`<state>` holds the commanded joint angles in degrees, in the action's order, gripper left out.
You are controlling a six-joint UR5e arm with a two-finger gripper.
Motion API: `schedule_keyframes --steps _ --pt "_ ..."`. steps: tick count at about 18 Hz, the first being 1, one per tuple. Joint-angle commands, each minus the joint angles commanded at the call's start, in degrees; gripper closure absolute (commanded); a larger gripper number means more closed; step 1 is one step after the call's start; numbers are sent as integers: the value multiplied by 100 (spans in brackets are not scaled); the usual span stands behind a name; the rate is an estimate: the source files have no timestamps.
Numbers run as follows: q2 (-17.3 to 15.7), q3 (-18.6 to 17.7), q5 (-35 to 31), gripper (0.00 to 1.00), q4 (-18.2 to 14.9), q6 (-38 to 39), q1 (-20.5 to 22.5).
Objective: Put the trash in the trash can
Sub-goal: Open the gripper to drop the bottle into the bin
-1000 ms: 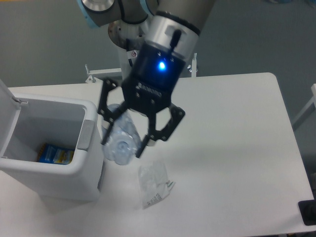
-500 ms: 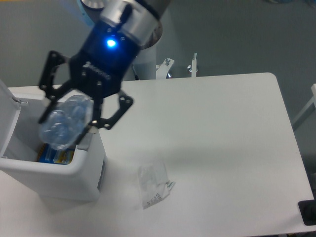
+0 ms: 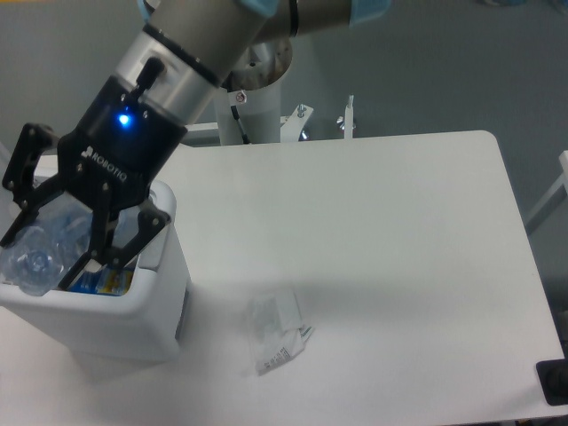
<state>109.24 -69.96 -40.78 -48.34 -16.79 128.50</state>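
Note:
My gripper (image 3: 44,250) hangs over the open white trash can (image 3: 133,312) at the left, shut on the clear bluish crushed bottle (image 3: 43,248). The bottle sits between the black fingers (image 3: 105,252), above the bin's mouth. The second piece of trash, a crumpled whitish wrapper (image 3: 278,330) with a printed label, lies on the white table to the right of the bin. The bin's lid is mostly hidden behind the gripper.
A small blue-and-yellow packet (image 3: 99,282) lies inside the bin. The arm's base column (image 3: 257,98) stands at the table's back edge beside metal brackets (image 3: 348,118). A dark object (image 3: 554,382) sits at the table's front right corner.
The gripper has carried the bottle leftward from beside the wrapper to over the bin's opening. The wrapper has not moved.

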Motion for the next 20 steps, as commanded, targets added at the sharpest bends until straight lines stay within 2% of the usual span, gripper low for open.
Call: schedule_keyframes --steps 5,10,15,16,17,20 --pt "80 -87 -9 47 53 -122 -131" --pt "9 -500 -44 47 62 -378 -308" --pt "1 -632 -132 46 62 -475 -439" --pt "-43 -694 -132 39 70 -527 -440" --pt "-87 -738 -132 26 70 -623 -440" --pt "-201 -852 -132 9 62 -712 -440"
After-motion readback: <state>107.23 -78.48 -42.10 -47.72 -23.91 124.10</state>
